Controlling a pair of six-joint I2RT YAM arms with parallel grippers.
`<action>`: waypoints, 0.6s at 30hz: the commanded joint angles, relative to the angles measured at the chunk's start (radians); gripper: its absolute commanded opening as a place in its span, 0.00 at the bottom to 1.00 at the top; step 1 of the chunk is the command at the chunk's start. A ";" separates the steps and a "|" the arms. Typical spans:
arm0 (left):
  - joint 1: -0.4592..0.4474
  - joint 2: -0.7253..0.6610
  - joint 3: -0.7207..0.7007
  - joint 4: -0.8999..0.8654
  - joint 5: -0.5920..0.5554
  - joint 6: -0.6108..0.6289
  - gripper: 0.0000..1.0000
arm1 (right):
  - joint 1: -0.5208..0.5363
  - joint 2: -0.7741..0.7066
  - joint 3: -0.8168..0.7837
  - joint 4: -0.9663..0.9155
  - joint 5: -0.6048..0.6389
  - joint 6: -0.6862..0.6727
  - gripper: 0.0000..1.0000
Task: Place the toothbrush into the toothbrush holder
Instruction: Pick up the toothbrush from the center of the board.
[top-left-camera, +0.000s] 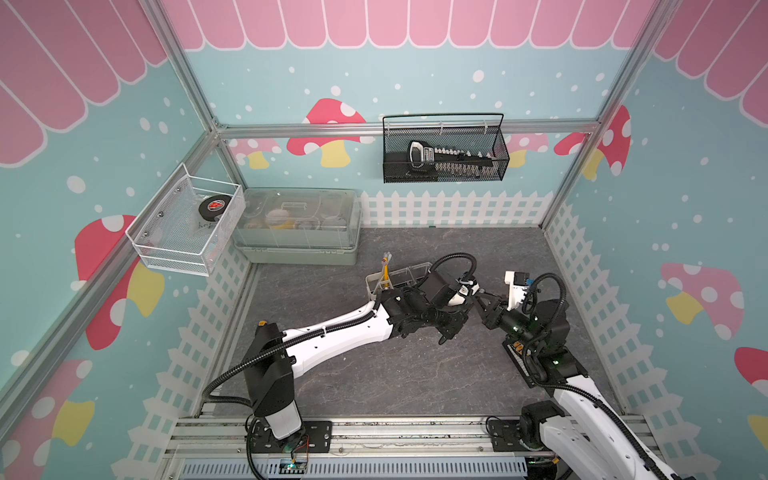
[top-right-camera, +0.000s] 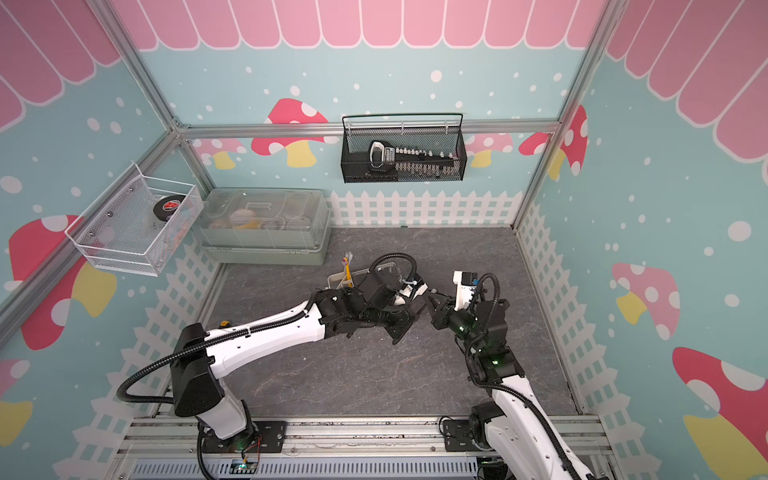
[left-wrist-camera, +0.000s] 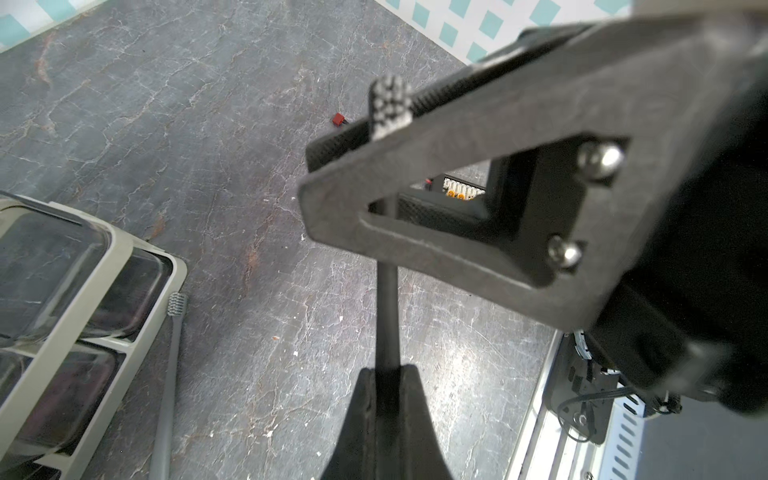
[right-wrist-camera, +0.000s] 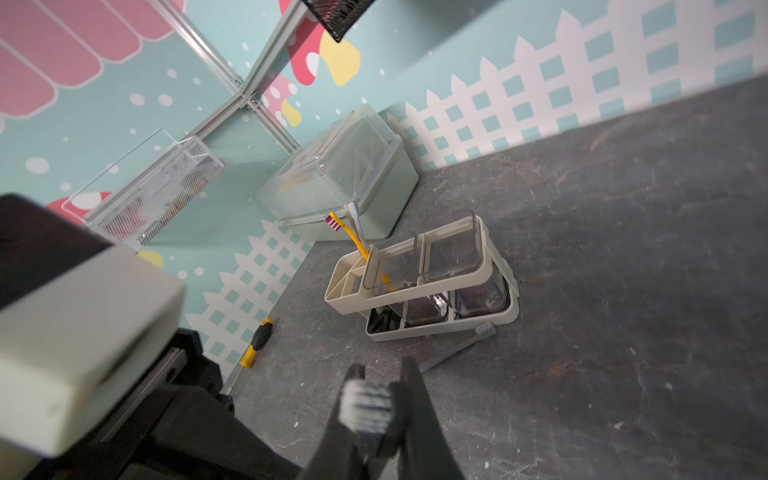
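Spanning the gap between the two arms, the toothbrush (left-wrist-camera: 389, 307) shows a slim dark handle and a head of pale and dark bristles. It is held above the table (left-wrist-camera: 208, 166), near the toothbrush holder (right-wrist-camera: 349, 302) but clear of it.

Left gripper (left-wrist-camera: 388, 374): jaws clamped on the handle. Right gripper (right-wrist-camera: 382, 368): jaws closing on the same brush at its head end.

The holder is an off-white rack with two clear cups. A yellow toothbrush (right-wrist-camera: 357, 245) and a white toothbrush (right-wrist-camera: 358, 226) stand in its slotted section. A grey toothbrush (right-wrist-camera: 457, 349) lies just beside its base.
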 joint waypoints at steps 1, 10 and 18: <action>-0.010 -0.011 0.017 0.021 -0.019 0.028 0.00 | -0.012 0.014 -0.003 -0.007 0.048 -0.002 0.00; -0.010 -0.019 0.001 0.033 -0.057 0.033 0.00 | -0.013 0.028 0.010 -0.044 0.083 -0.014 0.00; -0.010 -0.055 -0.023 0.048 -0.186 0.010 0.03 | -0.013 0.005 0.048 -0.147 0.132 -0.071 0.00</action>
